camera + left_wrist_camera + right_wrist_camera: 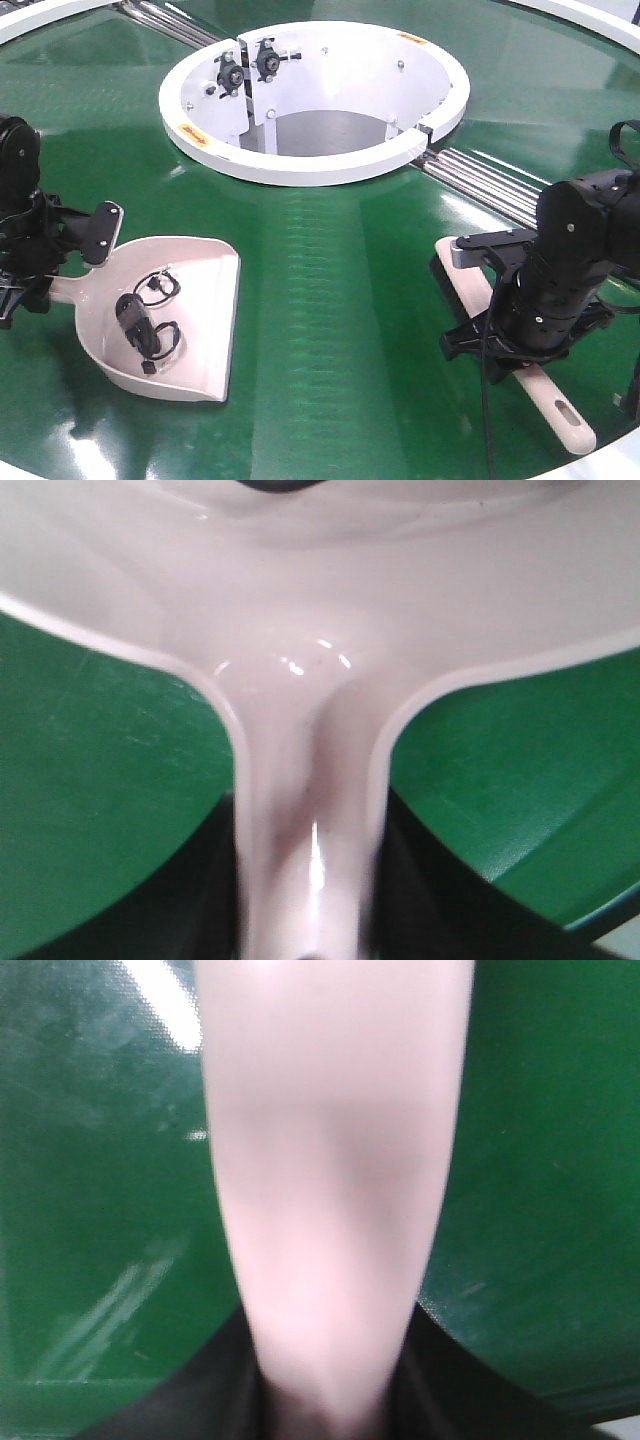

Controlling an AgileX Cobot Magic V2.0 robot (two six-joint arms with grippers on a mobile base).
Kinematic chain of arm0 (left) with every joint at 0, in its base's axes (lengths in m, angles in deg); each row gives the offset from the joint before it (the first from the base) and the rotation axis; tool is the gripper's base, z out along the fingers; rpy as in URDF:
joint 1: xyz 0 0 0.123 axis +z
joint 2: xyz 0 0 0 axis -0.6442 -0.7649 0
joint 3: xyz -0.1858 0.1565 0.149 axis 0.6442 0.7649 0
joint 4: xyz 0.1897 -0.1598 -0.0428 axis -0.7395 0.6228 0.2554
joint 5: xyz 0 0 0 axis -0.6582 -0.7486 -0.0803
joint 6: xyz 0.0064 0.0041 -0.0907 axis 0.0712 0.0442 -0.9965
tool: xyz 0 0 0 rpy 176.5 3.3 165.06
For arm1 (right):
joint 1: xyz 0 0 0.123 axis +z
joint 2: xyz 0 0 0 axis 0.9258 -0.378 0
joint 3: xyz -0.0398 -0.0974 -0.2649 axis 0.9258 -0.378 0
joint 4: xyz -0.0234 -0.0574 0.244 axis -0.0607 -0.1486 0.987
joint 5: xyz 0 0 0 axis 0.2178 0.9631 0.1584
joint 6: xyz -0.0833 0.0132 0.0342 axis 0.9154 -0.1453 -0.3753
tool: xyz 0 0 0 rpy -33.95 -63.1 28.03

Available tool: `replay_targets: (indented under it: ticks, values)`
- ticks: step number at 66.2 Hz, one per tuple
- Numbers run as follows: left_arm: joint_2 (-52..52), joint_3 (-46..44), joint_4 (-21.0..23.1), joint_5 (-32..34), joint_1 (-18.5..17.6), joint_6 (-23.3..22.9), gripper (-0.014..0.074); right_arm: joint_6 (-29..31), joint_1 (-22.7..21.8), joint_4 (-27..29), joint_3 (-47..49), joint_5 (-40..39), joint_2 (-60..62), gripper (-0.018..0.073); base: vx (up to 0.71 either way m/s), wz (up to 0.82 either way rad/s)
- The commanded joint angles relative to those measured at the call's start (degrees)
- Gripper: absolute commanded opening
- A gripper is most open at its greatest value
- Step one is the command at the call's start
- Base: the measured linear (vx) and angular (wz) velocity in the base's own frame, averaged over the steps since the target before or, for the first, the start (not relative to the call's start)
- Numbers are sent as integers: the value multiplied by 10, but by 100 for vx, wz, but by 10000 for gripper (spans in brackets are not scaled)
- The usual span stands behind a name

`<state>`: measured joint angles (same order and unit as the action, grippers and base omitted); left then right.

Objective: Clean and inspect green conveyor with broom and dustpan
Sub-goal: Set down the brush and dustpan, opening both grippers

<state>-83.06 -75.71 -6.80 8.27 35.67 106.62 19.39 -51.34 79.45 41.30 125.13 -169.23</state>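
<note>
Exterior front-facing view, with both wrist views. Nearest, at lower right, the broom (552, 403) is lying flat on the green conveyor (330, 310), its slotted handle end pointing toward the viewer and its head pointing away toward the belt's centre. The right gripper (470, 298) is reaching down over the middle of the broom. In the right wrist view dark fingers (190, 1400) are pressing against both sides of the pale handle, so this gripper is clamping the broom.

At left, slightly farther back, the dustpan (195, 285) is resting on the belt with its flat front lip facing right, well apart from the broom. A tangle of black cord-like debris (145, 322) is sitting inside the scoop. The left gripper (68, 270) is meeting the dustpan's handle at the frame's left edge. In the left wrist view the handle is running between dark fingers (215, 880) that are closing on it from either side, so this gripper is grasping the dustpan.

Beyond both tools, glossy belt is stretching toward the centre. Silver rollers (490, 185) are crossing it at right, touching the white centre ring (300, 165), which is occupying the far middle.
</note>
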Motion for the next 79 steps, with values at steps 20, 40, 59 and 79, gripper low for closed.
replay_targets:
  ticks: [20,40,59,79]
  values:
    - [28,-15,59,-4,-4,-19,3,-2,-4,-41,14,-6,5,3,0,0]
    - [26,-15,71,-17,-3,-26,27,-16,-4,-44,16,-11,-44,83,0,0]
    - [26,-15,85,-29,-3,-39,150,-16,-4,-44,16,-16,-49,316,0,0]
    - [31,-15,85,-20,-3,-75,363,-16,-4,-47,16,-23,-37,476,0,0]
